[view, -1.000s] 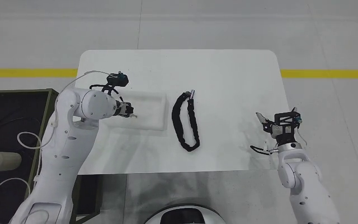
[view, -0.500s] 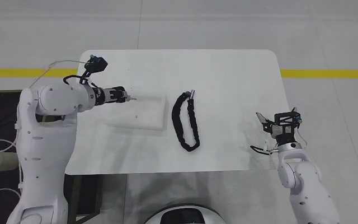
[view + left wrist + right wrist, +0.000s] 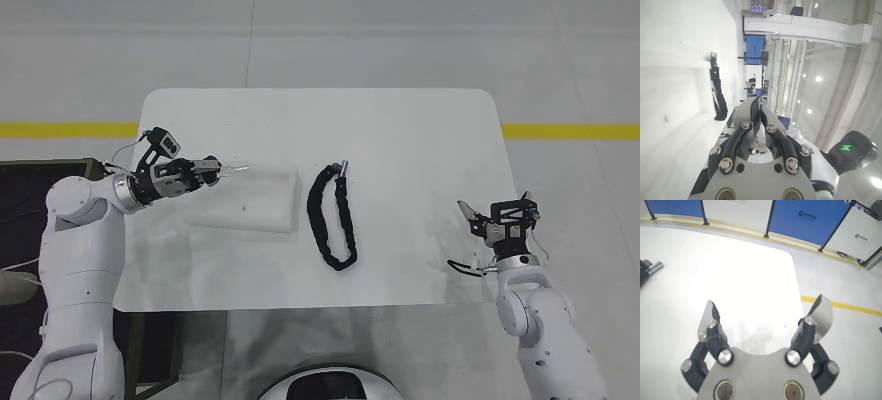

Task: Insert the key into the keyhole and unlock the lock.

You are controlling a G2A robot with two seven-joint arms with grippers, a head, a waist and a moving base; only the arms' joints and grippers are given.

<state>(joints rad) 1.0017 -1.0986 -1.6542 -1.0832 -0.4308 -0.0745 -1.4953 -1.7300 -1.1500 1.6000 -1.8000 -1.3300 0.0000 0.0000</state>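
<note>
**Left claw (image 3: 218, 168) pinching key over tray corner**

The left claw (image 3: 760, 103) is pressing its ribbed black pads together on a small, thin silvery metal key (image 3: 237, 168), whose tip is poking out toward 3 o'clock. The claw is hovering at the table's 9 o'clock side, above the 10 o'clock corner of a shallow white rectangular tray (image 3: 270, 215). One tiny grey piece (image 3: 665, 118) is lying on the tray's floor; what it is cannot be told. The black fabric-sleeved chain lock (image 3: 332, 215), folded into a long loop, is lying near the centre of the white round-cornered table (image 3: 420, 130). It is lying just beside the tray's 3 o'clock edge, with its silver cylinder end (image 3: 656, 266) at 12 o'clock. The right claw (image 3: 458, 237) is hanging at the table's 4 o'clock edge, well apart from the lock, its fingers spread wide and gripping nothing. Beyond the table, blue and white perforated panels (image 3: 806, 220) are carrying small lettering.
</note>
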